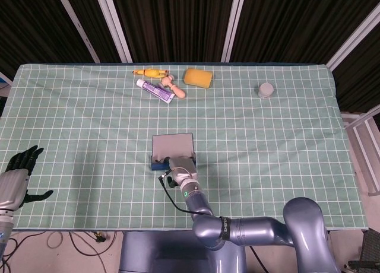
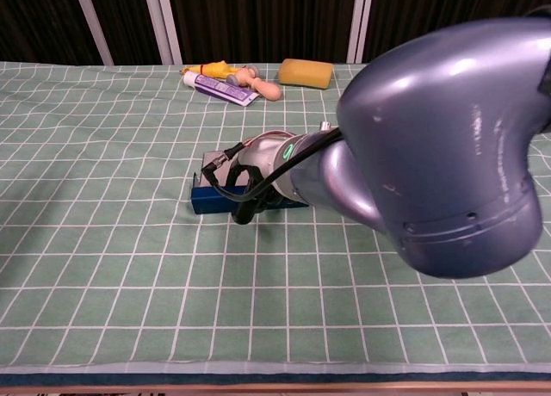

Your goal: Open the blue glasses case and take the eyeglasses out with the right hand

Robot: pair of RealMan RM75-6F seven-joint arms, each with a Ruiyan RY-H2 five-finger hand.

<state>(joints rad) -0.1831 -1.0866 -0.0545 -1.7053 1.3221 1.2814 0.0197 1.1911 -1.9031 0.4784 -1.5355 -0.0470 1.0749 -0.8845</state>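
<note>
The blue glasses case (image 1: 172,146) lies open at mid-table, its grey lid lining tilted up and the blue base (image 2: 209,198) facing me. My right hand (image 1: 181,168) rests on the near side of the base, with the fingers reaching over it. The wrist and a black cable hide the fingers in the chest view, where the right hand (image 2: 251,176) sits just in front of the case front. The eyeglasses are not visible. My left hand (image 1: 18,174) hovers at the table's front left corner, fingers spread, holding nothing.
Along the far edge lie a yellow toy (image 1: 149,73), a toothpaste tube (image 1: 155,90), a wooden piece (image 1: 174,87) and a yellow sponge (image 1: 198,77). A small white cup (image 1: 266,90) stands far right. A green checked cloth (image 1: 285,136) covers the table.
</note>
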